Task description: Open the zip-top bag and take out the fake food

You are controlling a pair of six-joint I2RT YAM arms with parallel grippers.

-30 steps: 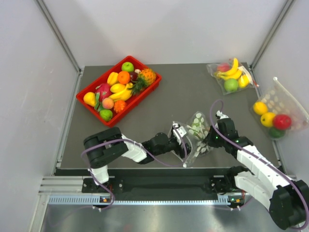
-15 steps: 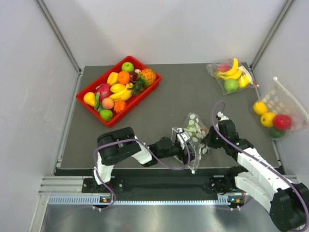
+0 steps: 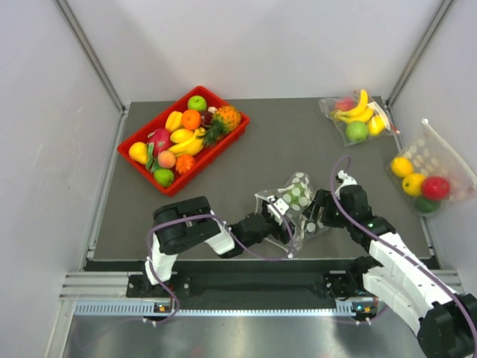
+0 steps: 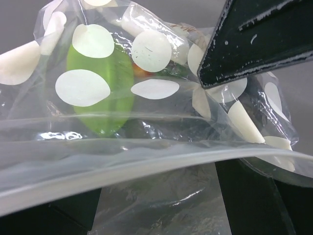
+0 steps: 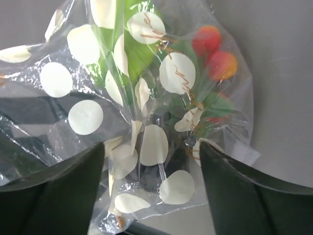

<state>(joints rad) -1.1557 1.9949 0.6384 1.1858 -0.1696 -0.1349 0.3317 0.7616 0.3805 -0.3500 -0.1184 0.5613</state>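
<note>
The zip-top bag [image 3: 297, 203], clear with pale round dots, lies crumpled near the front of the table between my two grippers. The fake food shows through it: a green fruit [image 4: 101, 83] and pinkish and orange round fruits [image 5: 215, 51]. My left gripper [image 3: 280, 215] is at the bag's left edge with its jaws wide. The white zip strip [image 4: 146, 164] runs across the gap between them. My right gripper [image 5: 151, 147] stands open on the bag's right side, dotted film between its fingers, and neither finger presses it. One black finger [image 4: 259, 39] of the right gripper shows in the left wrist view.
A red tray [image 3: 123, 149] heaped with fruit sits at the back left. A clear bag with bananas and a green apple [image 3: 356, 115] lies at the back right. A bigger dotted bag of yellow and red fruit [image 3: 425, 175] rests by the right wall.
My right gripper has opened and let go of the bag. The bag has sagged and shifted a little left. The left arm has edged further under the bag's left edge.
</note>
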